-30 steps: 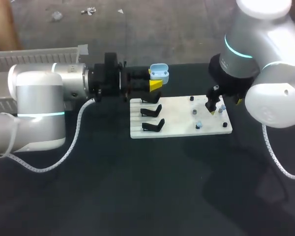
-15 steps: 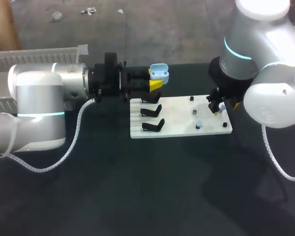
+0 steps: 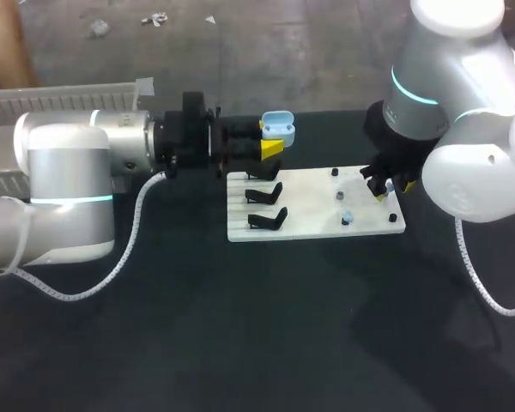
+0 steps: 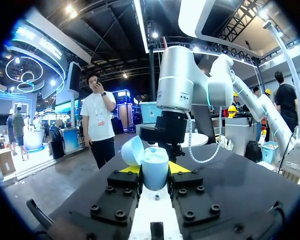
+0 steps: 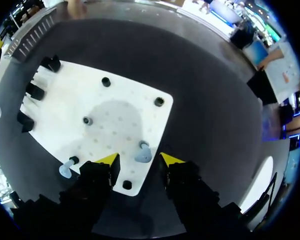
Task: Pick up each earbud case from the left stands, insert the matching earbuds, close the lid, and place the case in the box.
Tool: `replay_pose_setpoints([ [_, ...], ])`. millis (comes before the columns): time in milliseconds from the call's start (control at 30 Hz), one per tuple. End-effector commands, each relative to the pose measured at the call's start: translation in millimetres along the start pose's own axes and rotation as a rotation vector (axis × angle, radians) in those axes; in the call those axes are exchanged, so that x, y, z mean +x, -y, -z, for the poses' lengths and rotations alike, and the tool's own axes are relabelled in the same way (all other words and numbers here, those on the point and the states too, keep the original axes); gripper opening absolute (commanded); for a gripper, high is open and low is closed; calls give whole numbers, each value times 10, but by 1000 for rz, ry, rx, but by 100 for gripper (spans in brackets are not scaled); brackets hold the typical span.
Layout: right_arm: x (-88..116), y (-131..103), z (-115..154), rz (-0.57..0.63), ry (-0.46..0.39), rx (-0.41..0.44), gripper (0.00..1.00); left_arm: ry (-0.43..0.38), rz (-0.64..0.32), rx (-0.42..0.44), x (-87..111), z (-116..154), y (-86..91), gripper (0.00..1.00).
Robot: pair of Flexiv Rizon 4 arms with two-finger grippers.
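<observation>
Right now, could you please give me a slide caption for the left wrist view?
Left gripper clamps a light-blue earbud case, lid open, with the right arm beyond.

R gripper point(image 3: 384, 184) has lowered slightly over the white board point(image 3: 309, 206), near the board's right edge, its jaws closing partway. In the wrist view its open yellow tips now straddle a light-blue earbud point(image 5: 143, 151), approx over it, not touching as far as visible.
</observation>
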State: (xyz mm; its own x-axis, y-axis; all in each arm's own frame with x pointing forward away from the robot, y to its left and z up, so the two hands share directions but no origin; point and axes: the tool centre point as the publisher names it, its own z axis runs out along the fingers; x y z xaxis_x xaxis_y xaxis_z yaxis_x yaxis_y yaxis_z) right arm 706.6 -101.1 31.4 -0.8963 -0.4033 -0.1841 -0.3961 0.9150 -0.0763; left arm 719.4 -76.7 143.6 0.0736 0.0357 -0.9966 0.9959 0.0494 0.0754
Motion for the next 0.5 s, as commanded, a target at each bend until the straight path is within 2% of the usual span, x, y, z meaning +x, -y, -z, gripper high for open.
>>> replay_pose_setpoints([
  [33, -34, 4, -14, -1, -6, -1, 47, 3, -4, -7, 5, 2, 18, 0],
  [500, -43, 15, -54, -12, -14, -6, 41, 3, -4, -7, 5, 2, 18, 0],
])
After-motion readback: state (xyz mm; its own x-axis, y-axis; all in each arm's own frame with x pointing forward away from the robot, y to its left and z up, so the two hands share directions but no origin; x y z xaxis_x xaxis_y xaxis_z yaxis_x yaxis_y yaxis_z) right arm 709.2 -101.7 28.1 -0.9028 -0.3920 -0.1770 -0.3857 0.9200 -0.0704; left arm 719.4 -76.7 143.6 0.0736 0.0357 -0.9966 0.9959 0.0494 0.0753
